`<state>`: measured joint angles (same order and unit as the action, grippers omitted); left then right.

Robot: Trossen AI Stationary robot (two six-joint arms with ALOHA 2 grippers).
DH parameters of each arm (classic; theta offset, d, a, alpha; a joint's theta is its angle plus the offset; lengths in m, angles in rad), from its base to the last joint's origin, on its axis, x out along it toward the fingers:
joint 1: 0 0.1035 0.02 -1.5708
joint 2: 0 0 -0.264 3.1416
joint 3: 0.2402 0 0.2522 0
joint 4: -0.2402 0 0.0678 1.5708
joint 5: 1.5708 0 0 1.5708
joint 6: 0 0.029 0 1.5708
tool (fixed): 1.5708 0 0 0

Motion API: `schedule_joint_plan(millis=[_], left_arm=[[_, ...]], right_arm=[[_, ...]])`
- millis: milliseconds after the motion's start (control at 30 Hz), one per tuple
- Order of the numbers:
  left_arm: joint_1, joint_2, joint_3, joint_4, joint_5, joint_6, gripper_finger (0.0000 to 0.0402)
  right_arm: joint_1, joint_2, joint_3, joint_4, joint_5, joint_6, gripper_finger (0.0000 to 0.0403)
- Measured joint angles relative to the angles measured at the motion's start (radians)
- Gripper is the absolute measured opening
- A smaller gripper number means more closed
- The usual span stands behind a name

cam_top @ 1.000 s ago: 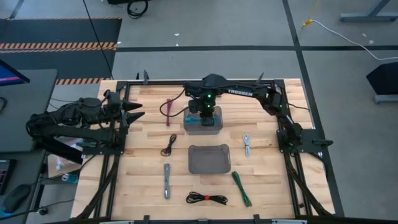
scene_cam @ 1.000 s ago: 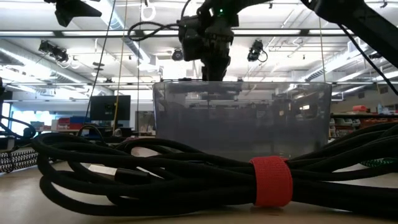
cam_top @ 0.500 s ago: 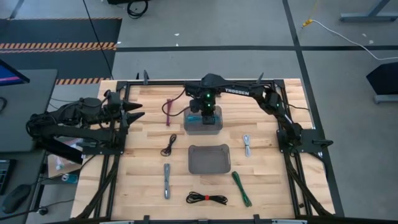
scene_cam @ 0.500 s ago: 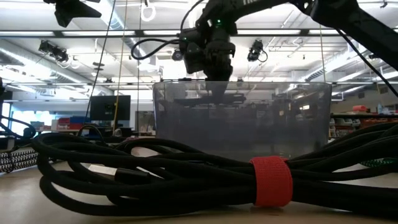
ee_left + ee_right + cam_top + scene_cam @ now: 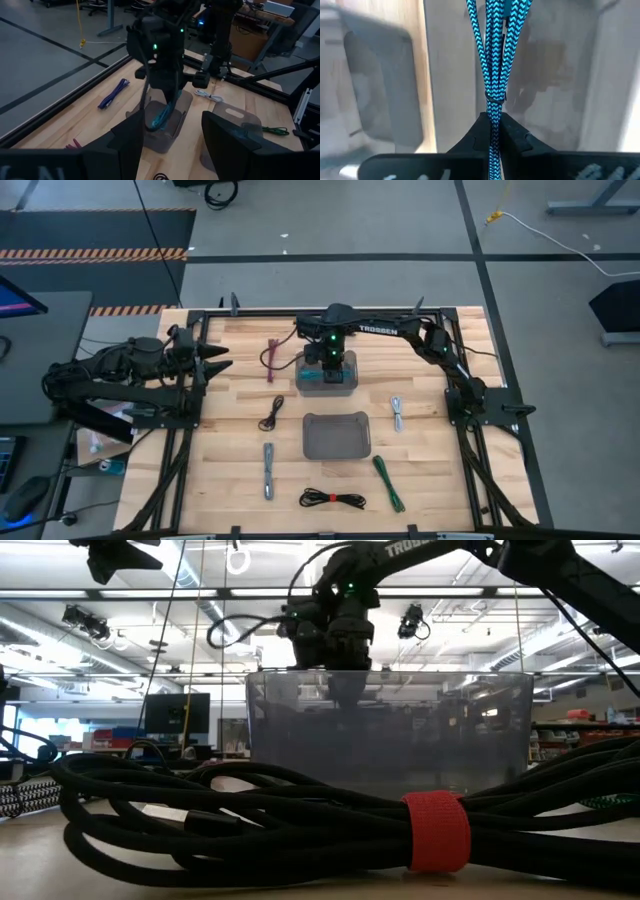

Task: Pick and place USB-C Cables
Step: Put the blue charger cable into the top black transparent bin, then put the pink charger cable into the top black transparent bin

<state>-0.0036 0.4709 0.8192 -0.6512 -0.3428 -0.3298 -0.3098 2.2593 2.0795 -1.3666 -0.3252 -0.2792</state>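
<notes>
My right gripper point(image 5: 492, 122) is over the far translucent bin point(image 5: 326, 375), shut on a teal USB-C cable point(image 5: 492, 60) that hangs into this bin point(image 5: 165, 127). My left gripper point(image 5: 165, 145) waits open at the table's left side point(image 5: 215, 362), holding nothing. Other cables lie flat on the wood: maroon point(image 5: 272, 360), black point(image 5: 271, 414), grey point(image 5: 268, 470), black with a red strap point(image 5: 333, 499), green point(image 5: 388, 482), white point(image 5: 397, 413) and, in the left wrist view, purple point(image 5: 112, 94). The near bin point(image 5: 337, 435) stands empty. My right gripper pinches the teal cable's bundled strands point(image 5: 492, 107) between its two fingers, close to one end of the bundle. The fingers come from above, pointing steeply down, along the cable. The cable hangs below them point(image 5: 162, 115), its lower part inside the far bin.
The black cable with the red strap point(image 5: 435, 830) fills the low view's foreground, in front of the near bin point(image 5: 390, 730). Black frame rails point(image 5: 470, 395) run along the table's edges. Bare wood lies between the cables and bins.
My right gripper has sunk toward the far bin with the teal cable still in its hold, so the cable hangs lower into the bin.
</notes>
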Motion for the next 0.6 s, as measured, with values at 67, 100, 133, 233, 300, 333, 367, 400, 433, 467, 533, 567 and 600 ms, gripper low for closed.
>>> schedule_joint_plan(millis=[67, 100, 133, 233, 300, 333, 367, 400, 433, 467, 533, 567, 600], left_arm=[[0.0, 0.0, 0.0, -0.003, 0.0, 0.0, 0.0204], [0.0, 0.0, 0.0, -0.005, 0.0, 0.0, 0.0204], [0.0, 0.0, 0.0, -0.005, 0.0, 0.0, 0.0204], [0.0, 0.0, 0.0, -0.005, 0.0, 0.0, 0.0204], [0.0, 0.0, 0.0, -0.005, 0.0, 0.0, 0.0204], [0.0, 0.0, 0.0, -0.005, 0.0, 0.0, 0.0204], [0.0, 0.0, 0.0, -0.005, 0.0, 0.0, 0.0204], [0.0, 0.0, 0.0, -0.005, 0.0, 0.0, 0.0204], [0.0, 0.0, 0.0, -0.005, 0.0, 0.0, 0.0204], [0.0, 0.0, 0.0, -0.005, 0.0, 0.0, 0.0204], [0.0, 0.0, 0.0, -0.005, 0.0, 0.0, 0.0204], [0.0, 0.0, 0.0, -0.005, 0.0, 0.0, 0.0204], [0.0, 0.0, 0.0, -0.005, 0.0, 0.0, 0.0204]], right_arm=[[0.001, 0.0, -0.02, 0.012, -0.004, 0.004, 0.0018], [0.001, -0.001, -0.032, 0.018, -0.005, 0.012, 0.0018], [0.0, -0.001, -0.043, 0.016, -0.005, 0.02, 0.0018], [0.0, 0.0, -0.055, 0.028, -0.002, 0.041, 0.0029], [0.003, 0.0, -0.056, 0.028, -0.001, 0.041, 0.0056], [0.005, 0.0, -0.056, 0.03, 0.004, 0.041, 0.007], [0.006, 0.0, -0.057, 0.034, 0.011, 0.041, 0.0083], [0.006, 0.0, -0.057, 0.038, 0.014, 0.041, 0.0093], [0.006, -0.001, -0.057, 0.041, 0.014, 0.041, 0.01], [0.006, -0.001, -0.057, 0.043, 0.014, 0.042, 0.0105], [0.006, -0.001, -0.057, 0.044, 0.016, 0.044, 0.0108], [0.006, -0.001, -0.057, 0.047, 0.016, 0.044, 0.0109], [0.006, -0.001, -0.057, 0.048, 0.016, 0.045, 0.0109]])
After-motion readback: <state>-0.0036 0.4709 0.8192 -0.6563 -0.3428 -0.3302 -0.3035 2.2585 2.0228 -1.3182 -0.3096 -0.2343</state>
